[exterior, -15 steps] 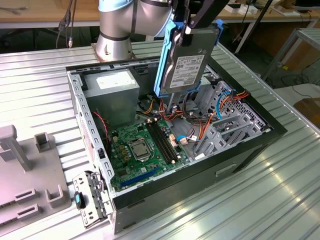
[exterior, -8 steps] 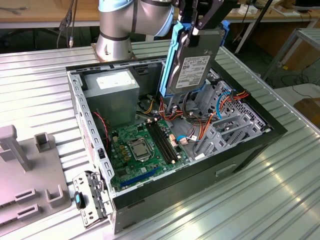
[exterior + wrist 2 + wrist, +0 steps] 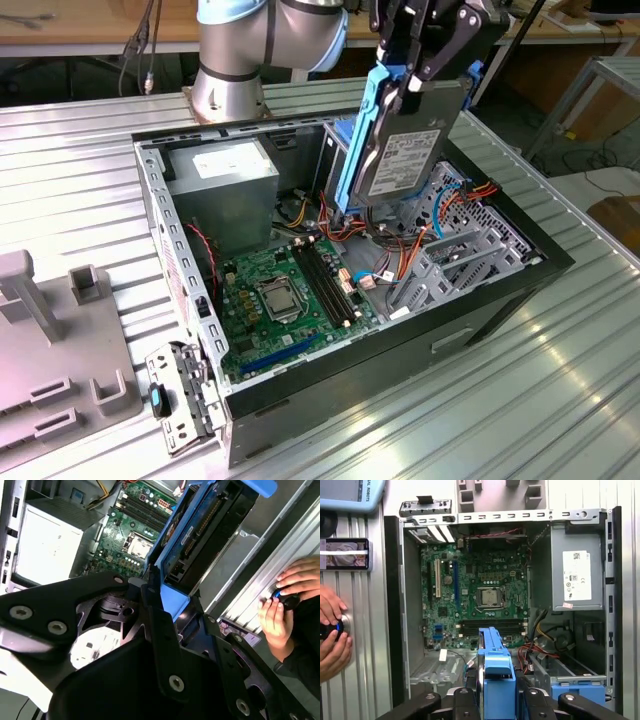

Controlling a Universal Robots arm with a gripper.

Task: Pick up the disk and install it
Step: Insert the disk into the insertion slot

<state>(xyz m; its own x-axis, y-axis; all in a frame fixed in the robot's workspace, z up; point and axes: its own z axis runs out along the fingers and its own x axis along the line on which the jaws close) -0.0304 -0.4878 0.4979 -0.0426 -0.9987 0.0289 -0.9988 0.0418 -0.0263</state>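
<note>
Gripper [image 3: 405,85] is clamped on the disk [image 3: 405,160], holding it by its upper end. Disk hangs directly beneath the claw, long axis near upright and slightly tilted. It sits above the open computer case [image 3: 152,215], over the drive cage [image 3: 470,255] at the case's end toward the exterior view's right.

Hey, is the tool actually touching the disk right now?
Touching. In the exterior view the tool is clamped on the upper end of the disk, with no gap between them, and holds it tilted above the open computer case.
</note>
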